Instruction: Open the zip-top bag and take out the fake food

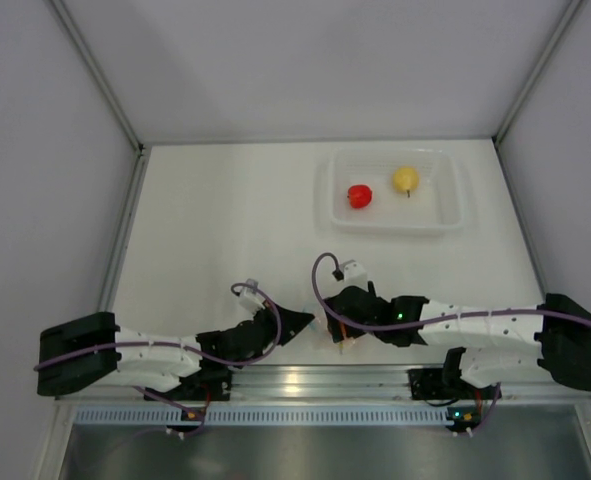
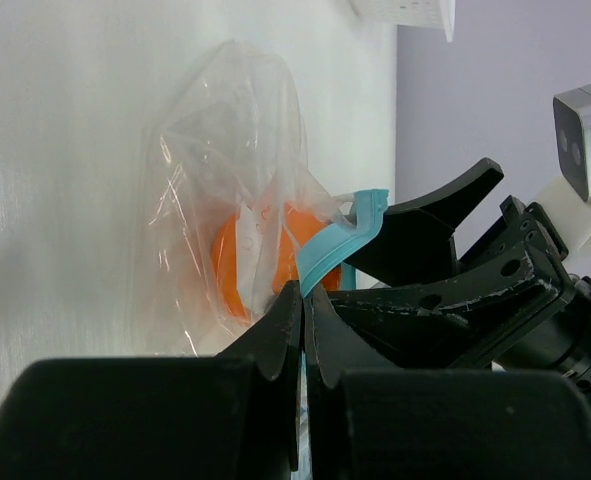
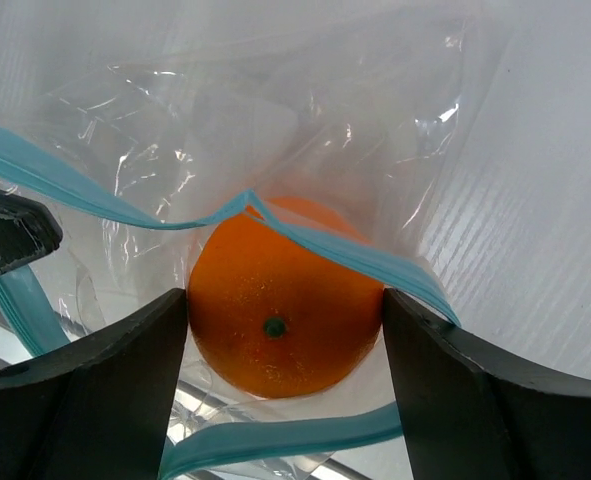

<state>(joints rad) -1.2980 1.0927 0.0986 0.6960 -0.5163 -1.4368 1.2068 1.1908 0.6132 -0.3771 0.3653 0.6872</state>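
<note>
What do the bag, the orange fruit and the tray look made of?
The bag: thin clear glossy film, creased and catching highlights, with a light blue zip strip. The orange fruit: likely hard plastic, smooth with a faint sheen. The tray: apparently rigid white plastic with straight walls, though small in view.

The top camera looks steeply down from high behind the near edge, taking in the whole counter [image 1: 225, 220]. The wrist cameras sit close behind the left claw [image 2: 303, 298] and right claw [image 3: 285, 320]. Both share the zip-top bag [image 2: 225, 170] and orange fruit [image 3: 275, 300], seen from different sides.
</note>
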